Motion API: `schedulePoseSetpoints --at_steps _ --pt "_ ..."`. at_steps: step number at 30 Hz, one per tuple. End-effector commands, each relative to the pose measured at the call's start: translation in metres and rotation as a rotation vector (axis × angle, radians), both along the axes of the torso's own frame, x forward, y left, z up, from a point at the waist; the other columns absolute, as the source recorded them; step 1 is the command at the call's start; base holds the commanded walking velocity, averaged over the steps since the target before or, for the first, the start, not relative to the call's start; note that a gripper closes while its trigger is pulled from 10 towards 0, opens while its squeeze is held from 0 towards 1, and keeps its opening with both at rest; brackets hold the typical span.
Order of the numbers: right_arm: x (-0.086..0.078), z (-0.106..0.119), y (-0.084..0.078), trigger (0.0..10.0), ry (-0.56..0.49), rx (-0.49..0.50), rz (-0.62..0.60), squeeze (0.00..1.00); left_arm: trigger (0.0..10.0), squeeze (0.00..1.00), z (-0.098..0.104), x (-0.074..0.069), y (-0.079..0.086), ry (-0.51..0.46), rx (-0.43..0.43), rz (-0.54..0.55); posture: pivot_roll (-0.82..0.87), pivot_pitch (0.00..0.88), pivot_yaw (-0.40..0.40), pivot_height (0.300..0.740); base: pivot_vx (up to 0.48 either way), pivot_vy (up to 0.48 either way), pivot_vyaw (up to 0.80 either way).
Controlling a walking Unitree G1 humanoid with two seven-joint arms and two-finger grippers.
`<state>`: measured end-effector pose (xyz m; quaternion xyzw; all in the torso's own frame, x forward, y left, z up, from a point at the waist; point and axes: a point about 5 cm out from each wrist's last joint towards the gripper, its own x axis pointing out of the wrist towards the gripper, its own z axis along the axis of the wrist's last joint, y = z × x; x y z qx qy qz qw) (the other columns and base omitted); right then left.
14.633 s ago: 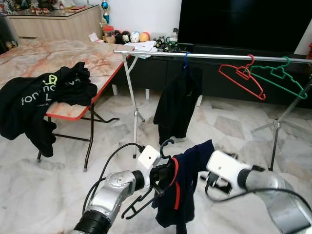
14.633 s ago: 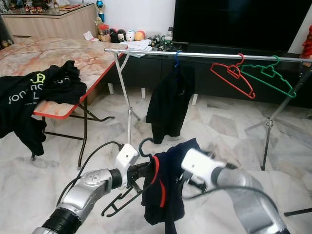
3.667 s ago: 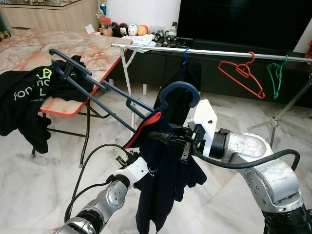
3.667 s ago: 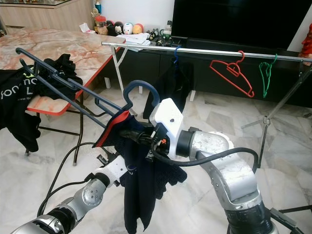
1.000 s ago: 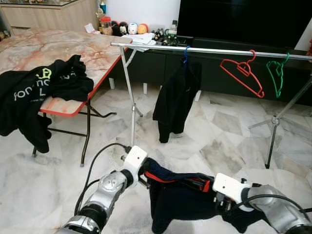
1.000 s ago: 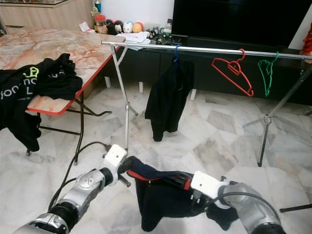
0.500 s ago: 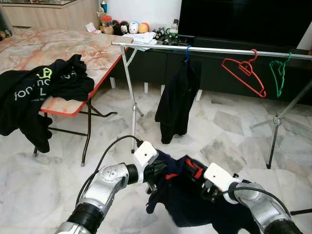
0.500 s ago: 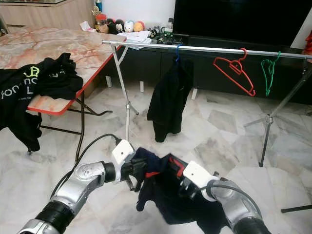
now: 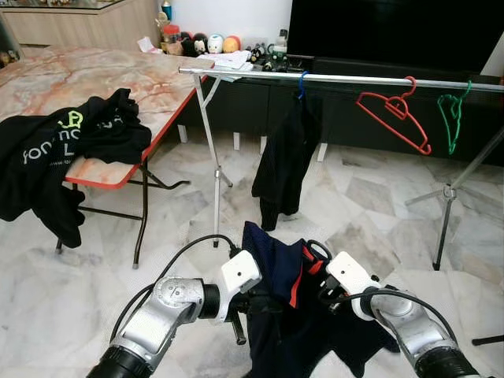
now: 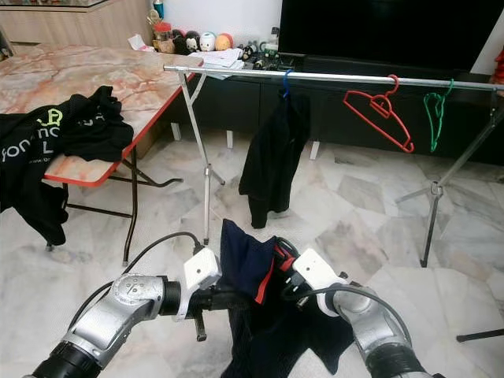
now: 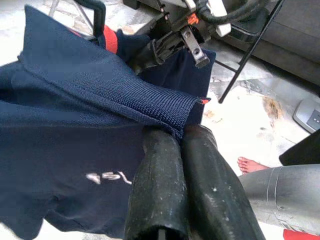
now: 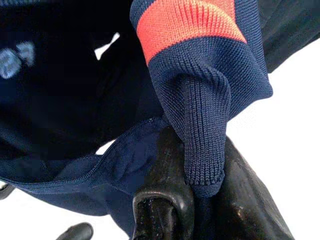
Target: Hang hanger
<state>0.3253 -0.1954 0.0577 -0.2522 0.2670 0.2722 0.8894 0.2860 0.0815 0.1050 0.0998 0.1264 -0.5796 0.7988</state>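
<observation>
A navy shirt with red trim hangs bunched on a dark hanger whose hook pokes out at the collar. I hold it low in front of me, over the marble floor. My left gripper is shut on a fold of the shirt; its fingers pinch the knit edge. My right gripper is shut on the red-striped collar. The silver rail runs well above and beyond both grippers.
On the rail hang a black garment on a blue hanger, a red hanger and a green hanger. A folding table with a black shirt stands to the left. A person's bare foot is on the floor nearby.
The grippers have drawn closer together. The shirt, earlier stretched sideways between them, now bunches up with its collar standing upright.
</observation>
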Motion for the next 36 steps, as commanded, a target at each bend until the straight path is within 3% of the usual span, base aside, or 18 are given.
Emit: schedulePoseSetpoints --at_steps 1,10,15,20,22,23,26,31,33,36 --pt "0.006 0.009 0.000 0.0 -0.050 0.023 -0.010 0.00 10.0 1.00 0.004 -0.004 0.001 -0.012 0.018 -0.031 0.01 0.079 0.004 0.740 0.000 0.000 0.00" --pt "0.011 0.017 0.010 0.0 -0.125 0.077 0.019 0.00 10.0 1.00 0.008 -0.010 0.003 0.009 0.035 -0.051 0.01 0.081 0.001 0.740 0.000 0.000 0.00" --pt "0.007 0.018 0.014 0.0 -0.155 0.090 0.131 0.00 10.0 1.00 0.011 -0.006 0.010 -0.023 0.054 -0.014 0.02 0.081 -0.001 0.740 0.000 0.000 0.00" --pt "-0.004 0.011 0.006 0.0 -0.105 0.065 0.235 0.00 10.0 1.00 0.015 -0.004 0.018 -0.036 0.076 -0.001 0.01 0.081 -0.005 0.740 0.000 0.000 0.00" --pt "-0.013 0.004 0.002 0.0 -0.063 0.015 0.308 0.00 10.0 1.00 0.020 -0.004 0.021 -0.047 0.076 -0.007 0.02 0.084 -0.006 0.740 0.000 0.000 0.00" --pt "-0.020 -0.004 -0.004 0.0 -0.023 -0.058 0.365 0.00 10.0 1.00 0.021 -0.004 0.022 -0.047 0.081 -0.021 0.02 0.082 -0.007 0.740 0.000 0.000 0.00" --pt "-0.026 -0.008 -0.011 0.0 0.020 -0.096 0.405 0.00 10.0 1.00 0.016 -0.008 0.024 -0.042 0.118 -0.061 0.01 0.082 -0.007 0.740 0.000 0.000 0.00" --pt "-0.023 -0.001 -0.014 0.0 0.010 -0.083 0.429 0.00 10.0 1.00 0.008 -0.008 0.025 -0.019 0.141 -0.055 0.01 0.082 -0.003 0.740 0.000 0.000 0.00" --pt "-0.022 0.005 -0.004 0.0 -0.003 -0.044 0.484 0.00 10.0 1.00 -0.005 -0.010 0.025 -0.015 0.213 -0.079 0.01 0.084 -0.001 0.740 0.000 0.000 0.00" --pt "-0.023 0.010 0.002 0.0 -0.010 -0.016 0.541 0.00 10.0 1.00 -0.006 -0.007 0.022 -0.026 0.203 -0.063 0.01 0.086 0.000 0.740 0.000 0.000 0.00"
